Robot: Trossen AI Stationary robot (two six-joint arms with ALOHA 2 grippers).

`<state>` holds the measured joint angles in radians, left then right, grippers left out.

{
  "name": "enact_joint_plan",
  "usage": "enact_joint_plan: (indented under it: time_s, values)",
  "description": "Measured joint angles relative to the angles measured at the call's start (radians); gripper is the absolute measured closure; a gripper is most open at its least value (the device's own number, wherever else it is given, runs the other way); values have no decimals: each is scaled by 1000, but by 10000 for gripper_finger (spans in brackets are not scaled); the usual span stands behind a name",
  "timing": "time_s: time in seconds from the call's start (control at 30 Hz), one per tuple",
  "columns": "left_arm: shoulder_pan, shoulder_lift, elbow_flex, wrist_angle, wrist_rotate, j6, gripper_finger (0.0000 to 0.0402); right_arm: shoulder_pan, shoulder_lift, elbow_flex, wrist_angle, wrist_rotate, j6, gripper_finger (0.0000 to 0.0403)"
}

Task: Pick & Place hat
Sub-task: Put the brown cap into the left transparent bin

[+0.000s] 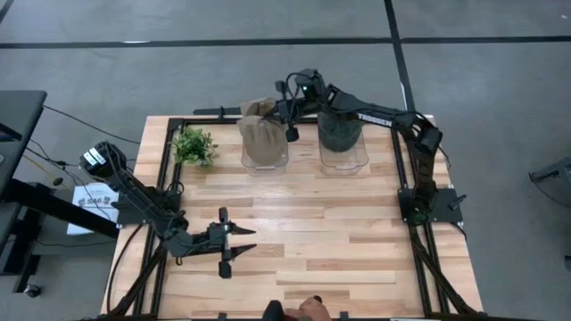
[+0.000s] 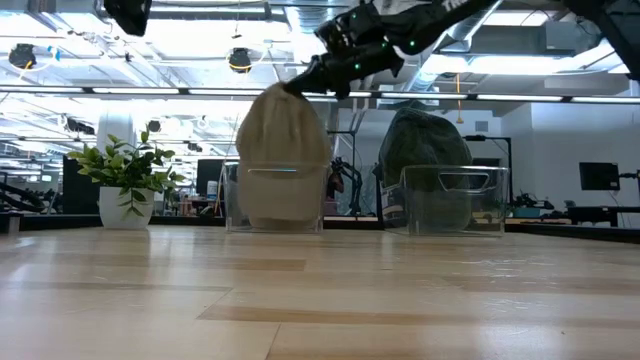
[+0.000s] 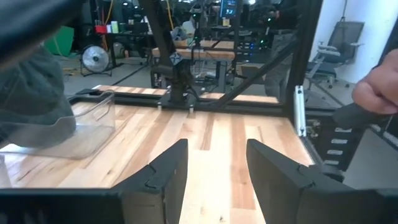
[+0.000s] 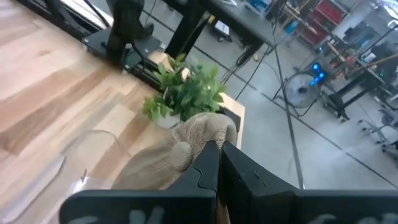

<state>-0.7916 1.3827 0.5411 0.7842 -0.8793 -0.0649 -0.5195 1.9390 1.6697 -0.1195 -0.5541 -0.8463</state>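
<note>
A tan knitted hat [image 1: 263, 135] stands upright with its lower part inside the left one of two clear bins [image 1: 265, 162] at the table's far edge. My right gripper [image 2: 296, 88] is shut on the hat's top. A dark green hat [image 1: 340, 131] sits in the right bin [image 1: 344, 160]. My left gripper [image 1: 239, 242] hovers open over the table's near left part, pointing level toward the right edge, with nothing between its fingers [image 3: 165, 171]. My right gripper pinches a bunched fold at the top of the tan hat's crown [image 4: 200, 132] between its two fingers. It comes slanting down from the table's far right side. The hat hangs upright below the fingers, its lower part [image 2: 275, 200] inside the clear bin.
A small potted plant [image 1: 194, 145] stands at the far left, beside the tan hat's bin. A person's hand [image 1: 308, 309] shows at the near edge and also a hand [image 3: 376, 87] in the left wrist view. Bare wood spreads across the table's middle [image 1: 321, 223].
</note>
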Motion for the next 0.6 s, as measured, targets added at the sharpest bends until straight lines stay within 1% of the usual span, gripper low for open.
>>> enact_joint_plan:
  time_s: [0.2,0.37,0.6]
  values:
    - [8,0,-2,0,14,0,241,-31,13,5,10,-11,0,403]
    - [17,0,-2,-1,15,5,241,-47,13,5,9,-56,0,403]
    - [44,0,-2,-1,28,4,241,-48,13,-10,-2,-79,-1,403]
